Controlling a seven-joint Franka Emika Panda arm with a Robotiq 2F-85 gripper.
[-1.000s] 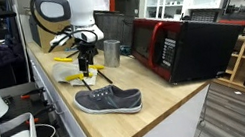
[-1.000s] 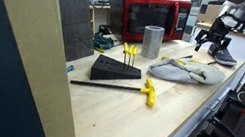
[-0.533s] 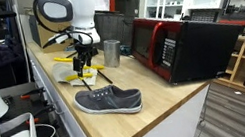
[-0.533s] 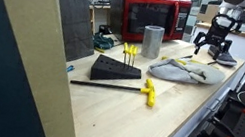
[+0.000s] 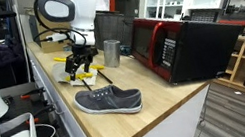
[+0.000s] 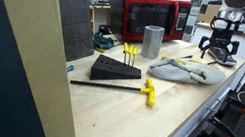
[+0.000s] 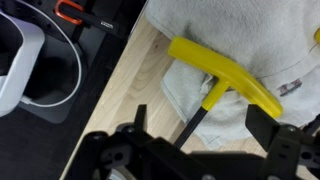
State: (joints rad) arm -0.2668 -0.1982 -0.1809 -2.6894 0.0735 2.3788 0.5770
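One arm at the bench, and its black two-fingered gripper [image 5: 80, 68] hangs over the long wooden countertop [image 5: 160, 108], pointing straight down. The jaws are spread wide with nothing between them. The wrist view makes that plain: a finger on either side near the bottom edge, and open space across the gap.

Right beneath lies the yellow T-handled hex key [image 7: 226, 82], its black steel shaft running down toward the gripper [image 7: 200, 128]. The handle rests slantwise on a rumpled pale grey cloth [image 7: 235, 30], close to the cloth's edge, with bare wood showing beside it. In both exterior views the gripper [image 6: 214, 54] sits above that cloth [image 6: 177, 71], not touching it as far as I can tell.

So, progress. The approach looks lined up, with the key's shaft roughly between the fingers seen from above. But there is no contact, no grip and no lift. By my reading only the positioning is done, and the closing and picking up are not yet begun.

Around it, a grey canvas slip-on shoe [image 5: 108, 101] lies nearer the counter's front end. A plain metal cup [image 5: 112, 52] stands upright just beyond the gripper, and a red-fronted microwave oven [image 5: 165, 49] sits further along. In an exterior view, a black wedge-shaped tool stand [image 6: 115, 71] holds more yellow-handled keys, well apart from the gripper.
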